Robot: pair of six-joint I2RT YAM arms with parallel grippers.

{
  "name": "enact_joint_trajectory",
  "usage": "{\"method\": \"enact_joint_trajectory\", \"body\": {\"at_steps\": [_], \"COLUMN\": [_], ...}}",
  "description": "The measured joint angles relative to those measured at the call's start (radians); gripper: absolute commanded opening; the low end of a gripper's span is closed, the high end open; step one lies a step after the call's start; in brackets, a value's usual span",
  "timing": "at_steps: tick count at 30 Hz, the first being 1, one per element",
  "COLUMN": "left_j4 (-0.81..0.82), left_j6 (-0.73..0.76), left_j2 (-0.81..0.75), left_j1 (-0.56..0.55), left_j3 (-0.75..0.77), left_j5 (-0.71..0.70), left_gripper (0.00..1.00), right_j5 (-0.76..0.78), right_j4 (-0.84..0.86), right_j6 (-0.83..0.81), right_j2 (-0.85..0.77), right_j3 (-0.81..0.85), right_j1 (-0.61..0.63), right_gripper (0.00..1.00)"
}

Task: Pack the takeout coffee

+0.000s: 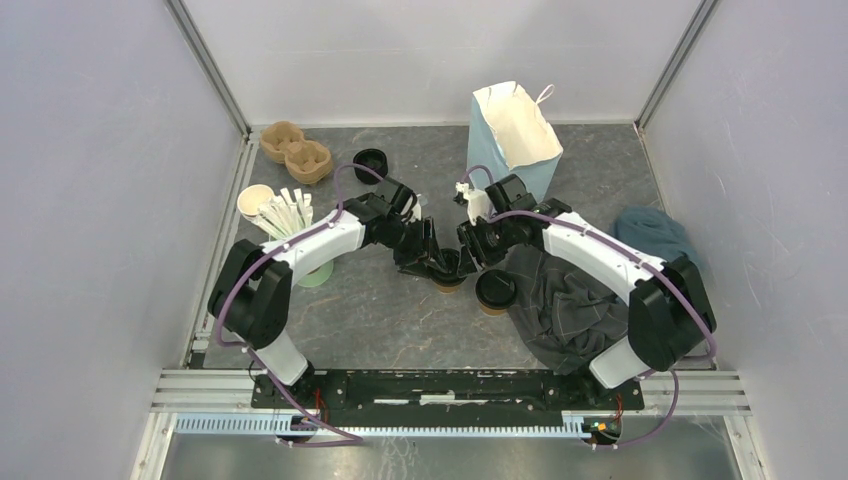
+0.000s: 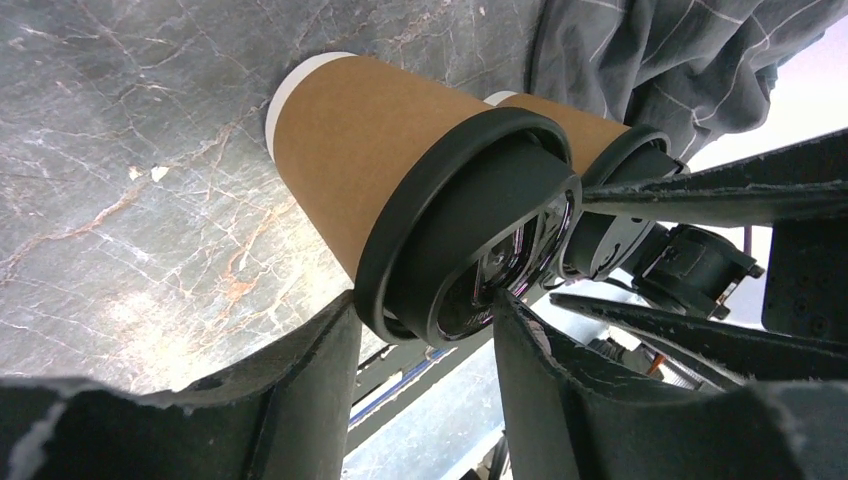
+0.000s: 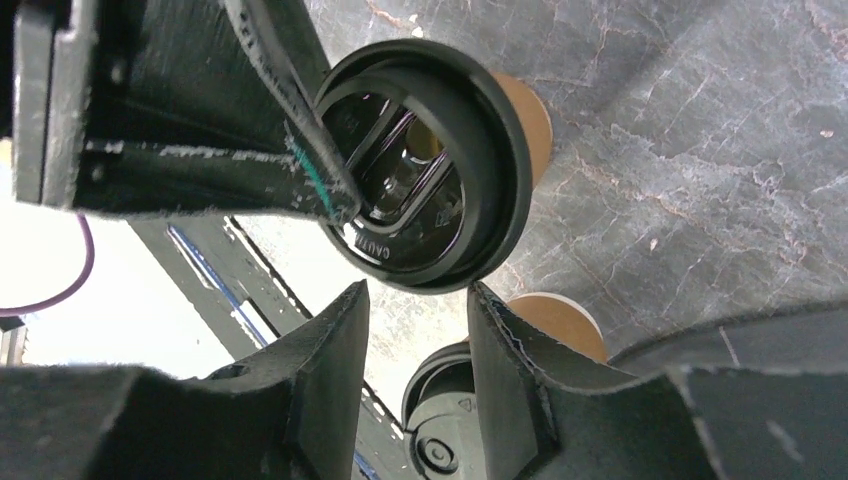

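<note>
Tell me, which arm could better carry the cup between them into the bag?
Probably right: the right tool is at the cup too, and the bag stands just beyond that arm.

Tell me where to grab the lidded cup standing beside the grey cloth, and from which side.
Take the cup by its paper wall just under the lid rim: it is upright and widens upward, so the rim should stop slipping. Come down on its near side; the grey cloth crowds its right, the other cup its far left.
</note>
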Motion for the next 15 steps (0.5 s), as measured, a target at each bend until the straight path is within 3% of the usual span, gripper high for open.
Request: {"method": "enact_joint_trajectory", "body": {"at_steps": [2,6,8,11,15], "left_j4": [0.0,-0.002,-0.003,-0.002,0.006], "left_j6": [0.0,0.0,-0.001,-0.003,-0.013], "left_j2": [0.0,-0.011,-0.034,-0.109,-0.153], "left_j1": [0.0,0.002,0.011,0.043,0.092], "left_j3": [-0.003,-0.01,-0.017,-0.037,-0.047], "left_j5": [0.008,0.005,0.0,-0.004,-0.006], "left_gripper": [0.61,0.77,0.78,0.74,0.57], "right_j5": [0.0,0.004,0.009,0.009,0.004], "right_j4": [0.017,0.032,0.032,0.043,0.063], "right_j6": [0.0,0.0,0.003,0.014,0.028], "right_j2": [0.014,0.029,0.029,0.027,0.026], "right_j3": [0.0,0.006,0.007,0.006,0.005], "right_j1": [0.0,0.0,0.0,-0.001,-0.002], "right_gripper": [0.45,0.47,0.5,0.51,0.48]}}
